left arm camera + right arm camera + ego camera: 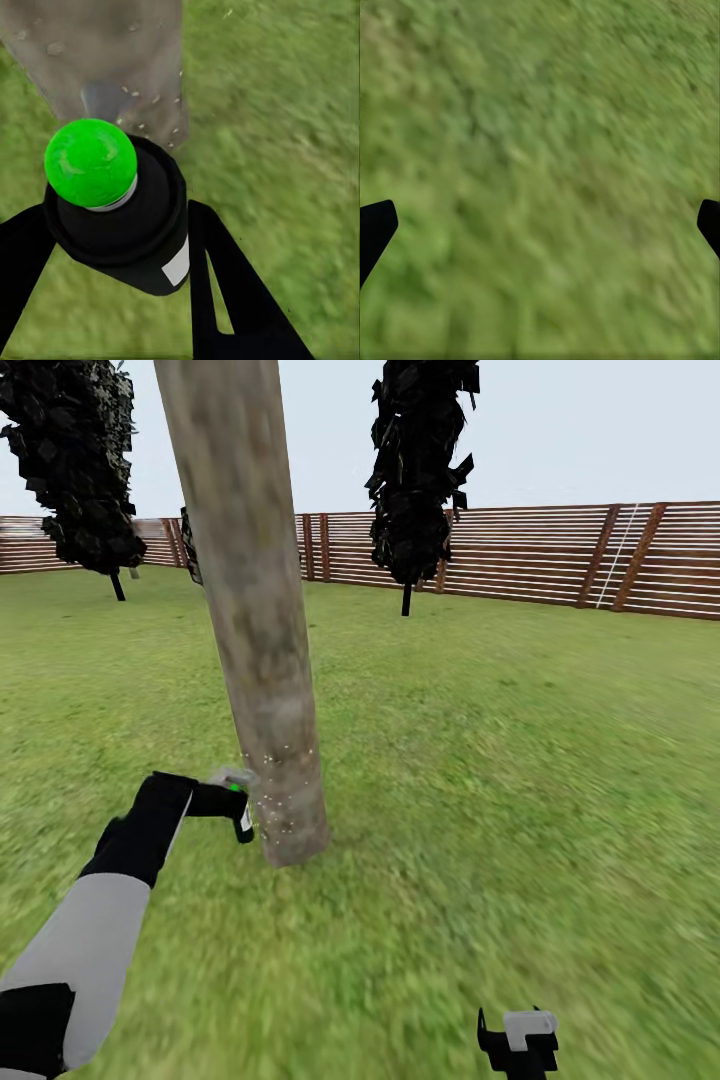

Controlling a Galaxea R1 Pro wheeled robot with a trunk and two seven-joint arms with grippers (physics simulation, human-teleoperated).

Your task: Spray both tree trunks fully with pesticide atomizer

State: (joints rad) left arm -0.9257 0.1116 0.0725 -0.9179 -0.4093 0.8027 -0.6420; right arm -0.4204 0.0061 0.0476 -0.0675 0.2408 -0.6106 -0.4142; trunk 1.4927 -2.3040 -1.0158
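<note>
A thick tree trunk (262, 660) of mottled grey-brown bark rises from the lawn left of centre. Fine white pesticide specks (280, 792) dot its lowest part. My left gripper (236, 807) is shut on the pesticide atomizer (232, 784), right beside the trunk's base. In the left wrist view the atomizer (127, 229) is a black bottle with a round green cap (90, 161), held between two black fingers (225, 289) and aimed at the speckled trunk (97, 52). My right gripper (520, 1042) hangs low at the front, open (540, 225) over bare grass.
Green lawn (500, 760) stretches all around. A brown slatted fence (560, 555) closes the far side. Two dark-leaved trees on thin stems stand in front of the fence, one at far left (85, 470) and one behind centre (415, 470).
</note>
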